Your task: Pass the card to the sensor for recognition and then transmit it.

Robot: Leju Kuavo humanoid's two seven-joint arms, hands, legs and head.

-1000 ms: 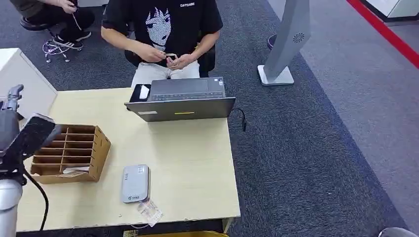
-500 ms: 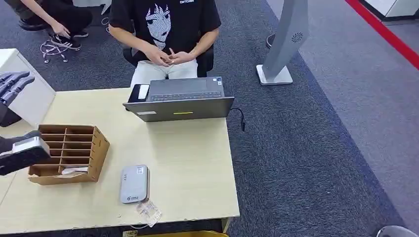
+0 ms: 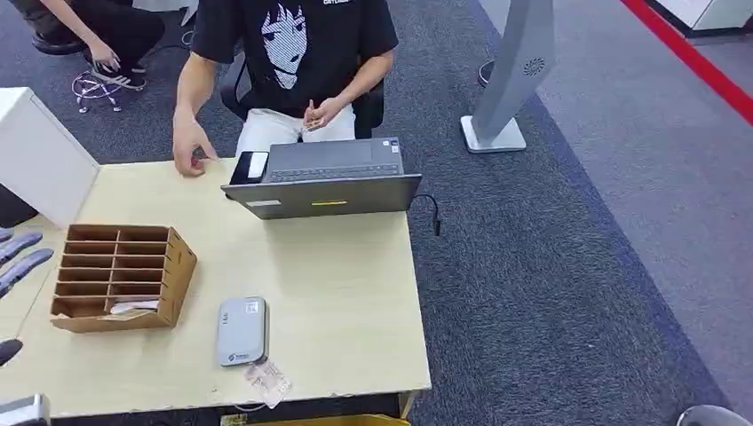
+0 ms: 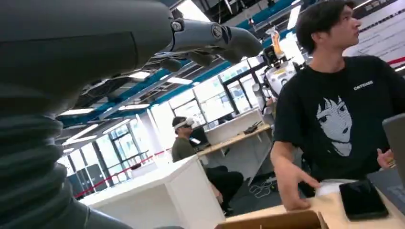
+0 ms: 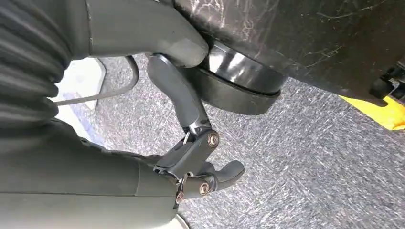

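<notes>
At the centre of the head view, a pale wooden table [image 3: 355, 293] is seen standing on grey carpet. Behind its far edge a person [image 3: 293, 53] in a black printed shirt is seated, with one hand [image 3: 188, 158] rested on the tabletop near the far edge. An open grey laptop [image 3: 324, 182] is placed at that far edge, and a dark phone [image 3: 251, 167] lies touching its left side.

A brown box [image 3: 182, 266] divided into compartments is positioned on the left part of the table. A white card [image 3: 133, 306] is seen lying in one of its nearest compartments. A flat grey sensor [image 3: 242, 331] is located just right of the box, near the front edge, with a clear plastic packet [image 3: 268, 382] just in front of it.

The left hand [image 3: 19, 257] is held at the left of the box, apart from it, fingers straight and spread, nothing held. The right hand [image 5: 191, 157] is seen over the carpet, fingers loosely bent and apart, nothing held.
</notes>
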